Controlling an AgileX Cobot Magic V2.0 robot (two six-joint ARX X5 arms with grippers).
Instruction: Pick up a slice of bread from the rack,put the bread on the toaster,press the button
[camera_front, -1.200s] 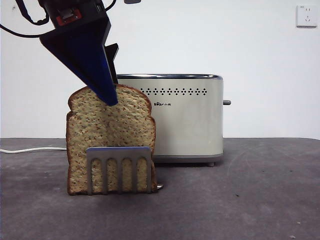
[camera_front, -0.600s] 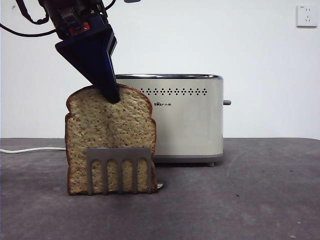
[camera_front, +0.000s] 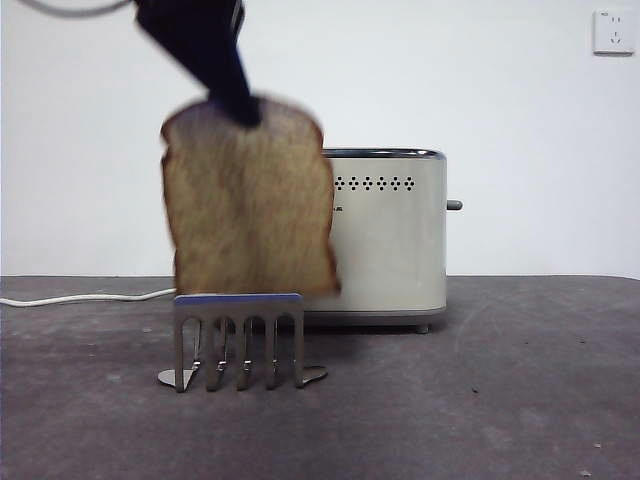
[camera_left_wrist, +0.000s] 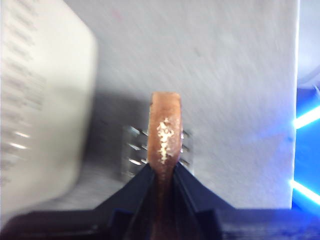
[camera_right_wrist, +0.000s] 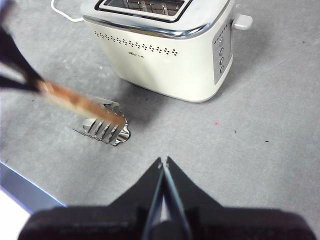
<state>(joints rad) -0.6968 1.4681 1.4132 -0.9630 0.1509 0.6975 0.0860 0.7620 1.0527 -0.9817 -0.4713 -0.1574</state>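
My left gripper (camera_front: 238, 108) is shut on the top crust of the slice of bread (camera_front: 248, 205) and holds it in the air, its lower edge just above the silver rack (camera_front: 238, 340). The bread is blurred. The left wrist view shows the jaws (camera_left_wrist: 162, 172) clamped on the crust (camera_left_wrist: 166, 132) above the rack (camera_left_wrist: 132, 150). The cream-white toaster (camera_front: 390, 235) stands behind and to the right, its dark button (camera_front: 454, 205) on the narrow right side. My right gripper (camera_right_wrist: 163, 162) is shut and empty, hovering over the table in front of the toaster (camera_right_wrist: 160, 50); the bread (camera_right_wrist: 80, 102) and rack (camera_right_wrist: 102, 129) show there too.
A white cable (camera_front: 70, 298) runs along the table at the left behind the rack. A white wall socket (camera_front: 612, 32) sits at the top right. The toaster's two slots (camera_right_wrist: 142, 5) face up.
The left gripper has risen with the bread, lifting the slice out of the rack. The rack now stands empty.
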